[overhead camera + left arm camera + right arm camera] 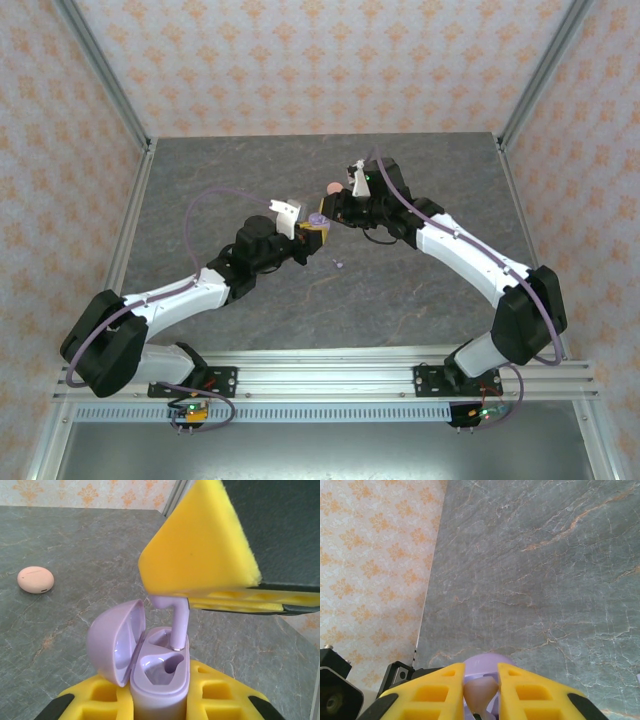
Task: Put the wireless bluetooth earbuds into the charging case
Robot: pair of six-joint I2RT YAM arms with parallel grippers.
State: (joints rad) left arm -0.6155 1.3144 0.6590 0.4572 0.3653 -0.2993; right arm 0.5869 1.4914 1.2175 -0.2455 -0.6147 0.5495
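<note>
Mid-table, the left gripper (312, 229) is clamped on the open light purple charging case (160, 680), its lid tipped to one side. From above, the right gripper (481, 674) pinches 1 purple earbud (177, 622) by its head, with the stem's tip just inside a socket of the case. A closed pink case (35, 579) sits on the table (75, 540) just beyond the grippers. A loose purple earbud (338, 264) lies just nearer.

We find the grey marbled tabletop (450, 170) bare left and right of the meeting arms. A salmon-pink round plastic disc (35, 579) lies just behind them, and a tiny light purple plastic piece (338, 264) just in front. A light purple stemmed earbud (179, 620) is held at one slot of the light purple open case (160, 690); the other slot is free.
</note>
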